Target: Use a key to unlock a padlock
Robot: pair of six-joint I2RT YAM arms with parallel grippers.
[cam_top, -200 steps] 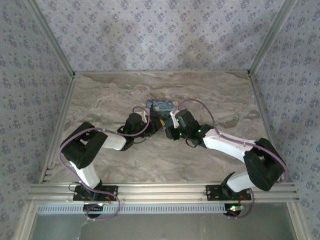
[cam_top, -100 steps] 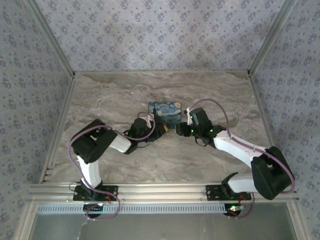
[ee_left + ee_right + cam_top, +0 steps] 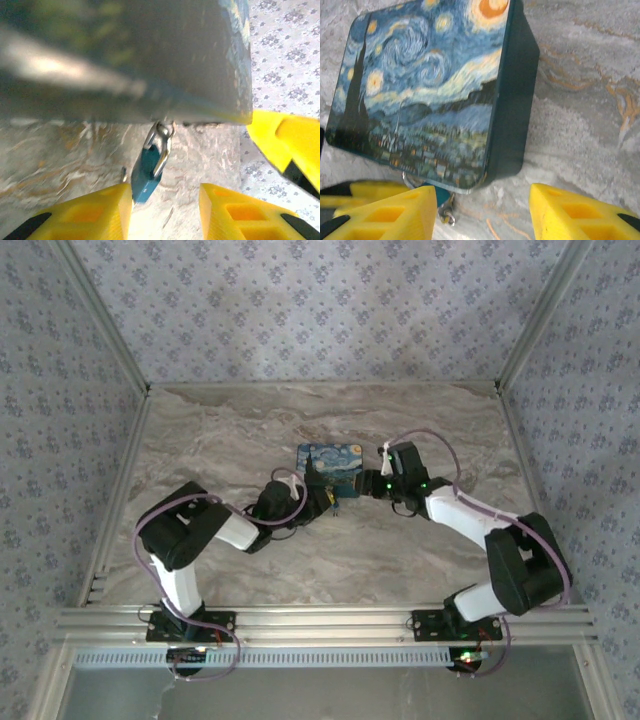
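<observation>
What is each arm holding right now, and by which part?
Nothing is held. The left jaws stand open, with the padlock, attached to the box, just ahead of them; the right jaws stand open near the box.

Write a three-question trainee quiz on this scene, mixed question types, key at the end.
1. True or false: the padlock lies loose, far from the box.
2. The left gripper has fingers coloured: A yellow, B red, C black.
3. Fill in: the right gripper holds ___ between its fingers.
Key: 1 false, it is attached at the box's edge; 2 A; 3 nothing.
</observation>
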